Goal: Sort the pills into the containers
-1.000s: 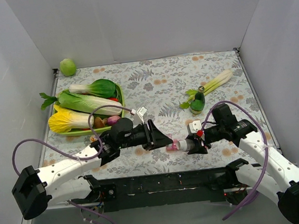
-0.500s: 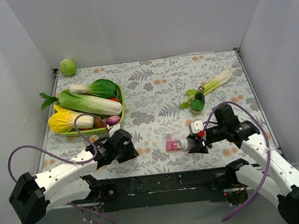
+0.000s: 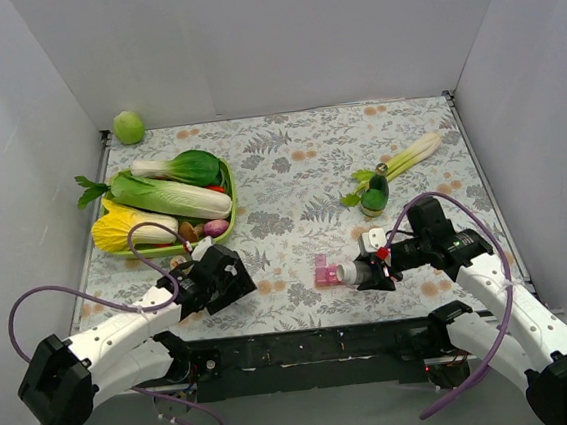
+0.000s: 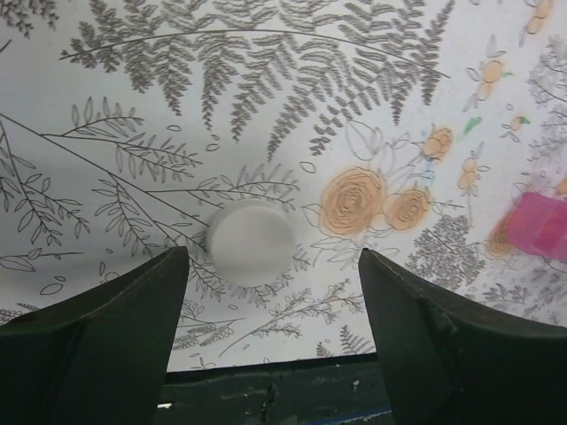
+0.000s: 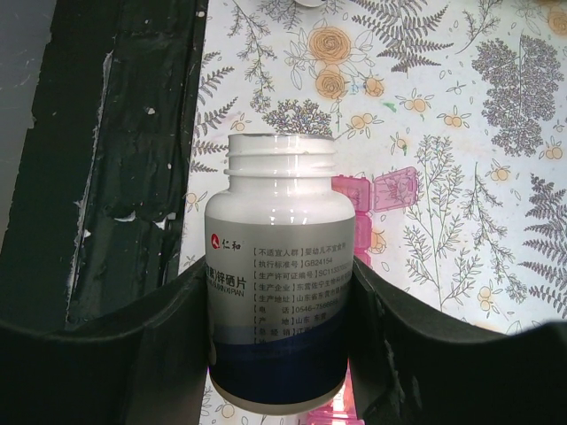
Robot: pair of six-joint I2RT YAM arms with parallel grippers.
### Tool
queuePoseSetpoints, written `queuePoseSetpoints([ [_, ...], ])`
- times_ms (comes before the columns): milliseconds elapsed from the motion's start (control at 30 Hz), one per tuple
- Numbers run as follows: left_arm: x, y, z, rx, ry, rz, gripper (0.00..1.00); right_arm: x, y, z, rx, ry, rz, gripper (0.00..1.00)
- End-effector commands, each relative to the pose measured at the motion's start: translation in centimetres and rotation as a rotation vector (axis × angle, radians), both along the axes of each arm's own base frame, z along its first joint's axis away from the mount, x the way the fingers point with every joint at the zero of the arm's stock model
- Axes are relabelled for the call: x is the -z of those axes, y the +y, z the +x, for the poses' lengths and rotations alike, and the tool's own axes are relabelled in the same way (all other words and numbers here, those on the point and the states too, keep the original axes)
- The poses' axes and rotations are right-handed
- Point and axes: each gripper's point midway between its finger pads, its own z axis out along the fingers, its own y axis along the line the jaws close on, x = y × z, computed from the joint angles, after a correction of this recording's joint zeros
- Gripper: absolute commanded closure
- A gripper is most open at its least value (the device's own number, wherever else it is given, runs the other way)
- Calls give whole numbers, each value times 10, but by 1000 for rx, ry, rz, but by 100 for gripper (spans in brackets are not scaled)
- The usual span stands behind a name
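The pink pill organizer [image 3: 323,270] lies on the flowered cloth near the front edge. It also shows in the right wrist view [image 5: 394,189] and at the right edge of the left wrist view [image 4: 540,226]. My right gripper [image 3: 367,270] is shut on an uncapped white pill bottle [image 5: 279,266], whose open mouth points at the organizer from its right [image 3: 349,273]. My left gripper [image 3: 232,281] is open and empty, left of the organizer. It hovers over a round white cap [image 4: 252,242] lying on the cloth. No loose pills show.
A green oval tray [image 3: 228,203] of vegetables stands at the left. A green ball [image 3: 129,127] sits in the far left corner. A leek [image 3: 409,157] and a small green bottle-like item [image 3: 374,196] lie at the right. The black base rail [image 3: 307,349] runs along the near edge.
My left gripper has pulled back leftward from beside the organizer to the near-left, now open over the white cap. My right gripper with the bottle has barely moved.
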Motion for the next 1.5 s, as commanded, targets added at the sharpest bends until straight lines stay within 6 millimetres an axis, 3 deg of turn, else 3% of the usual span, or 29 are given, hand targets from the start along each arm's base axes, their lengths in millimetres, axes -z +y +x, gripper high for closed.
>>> queuePoseSetpoints([
  [0, -44, -21, 15, 52, -94, -103, 18, -4, 1, 1, 4, -3, 14, 97],
  [133, -74, -44, 10, 219, -143, -196, 9, -4, 1, 1, 5, -2, 16, 97],
  [367, -155, -98, -13, 634, -355, -488, 7, -5, 1, 1, 6, -2, 22, 97],
  [433, -176, -111, -22, 744, -418, -558, 2, -6, 1, 2, 8, -1, 26, 97],
  [533, -190, -124, -29, 861, -511, -576, 2, -7, 1, 2, 8, 1, 31, 97],
  [733, -206, -157, -44, 1009, -678, -584, 2, -8, 0, 3, 17, 8, 34, 97],
  [867, -201, -177, -42, 1028, -698, -581, 2, -9, 1, 4, 18, 11, 39, 97],
  [1033, -199, -194, -32, 953, -649, -631, 2, -9, 0, 5, 23, 17, 39, 97],
  [1233, -196, -205, -33, 859, -553, -757, 3, -9, 0, 6, 29, 13, 43, 97],
  [1467, -177, -218, -25, 773, -466, -756, 2, -10, 0, 6, 31, 12, 49, 97],
])
